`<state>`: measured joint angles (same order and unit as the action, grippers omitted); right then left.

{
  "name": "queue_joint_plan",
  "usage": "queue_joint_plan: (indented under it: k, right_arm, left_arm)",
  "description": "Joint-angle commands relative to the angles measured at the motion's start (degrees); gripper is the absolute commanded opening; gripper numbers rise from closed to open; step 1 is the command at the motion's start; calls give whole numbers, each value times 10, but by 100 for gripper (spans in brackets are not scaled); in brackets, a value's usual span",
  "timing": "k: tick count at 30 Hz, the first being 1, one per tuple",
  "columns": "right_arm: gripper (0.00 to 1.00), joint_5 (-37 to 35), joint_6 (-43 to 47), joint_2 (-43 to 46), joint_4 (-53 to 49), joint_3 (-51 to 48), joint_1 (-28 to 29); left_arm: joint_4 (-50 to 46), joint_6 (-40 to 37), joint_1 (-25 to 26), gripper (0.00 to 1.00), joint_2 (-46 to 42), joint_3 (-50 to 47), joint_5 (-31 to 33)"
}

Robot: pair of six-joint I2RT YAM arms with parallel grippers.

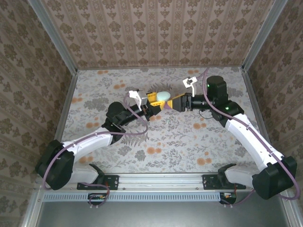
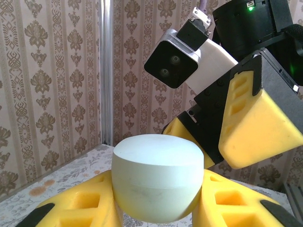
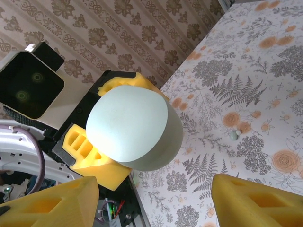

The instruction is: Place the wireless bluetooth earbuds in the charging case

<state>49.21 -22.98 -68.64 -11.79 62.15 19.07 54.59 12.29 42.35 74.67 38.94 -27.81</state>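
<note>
The case [image 2: 156, 175] is in the left gripper [image 2: 154, 208]. Its yellow jaws are clenched on the lower part of the case, one on each side, and they hold it up in the air, off the desk [image 1: 189, 142]. The case is pale mint, round and glossy, and the lid looks shut. In the top view it is approx. over the middle of the desk, a bit toward the far wall, between the two arms.

The right gripper [image 3: 151, 203] faces the case from the other side. Its jaws are released and stand well apart with nothing between them. One right finger [image 2: 258, 125] is just beside the case, but I cannot tell if it touches. The right wrist camera [image 2: 173, 59] is above the case.

On the desk, in the right wrist view, a small pale thing [image 3: 234, 135] lies among the printed flowers. It is too small to name.
</note>
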Motion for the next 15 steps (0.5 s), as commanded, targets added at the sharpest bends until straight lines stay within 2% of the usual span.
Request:
queue_joint_plan:
  k: [1,15]
  right_arm:
    - [66,-10,-12,-4,-6,21,3]
    - [65,-45,-10,-21,-1,39,2]
  left_arm:
    - [53,27,3,33,9,-2,-11]
    - [63,42,3,33,13,6,-26]
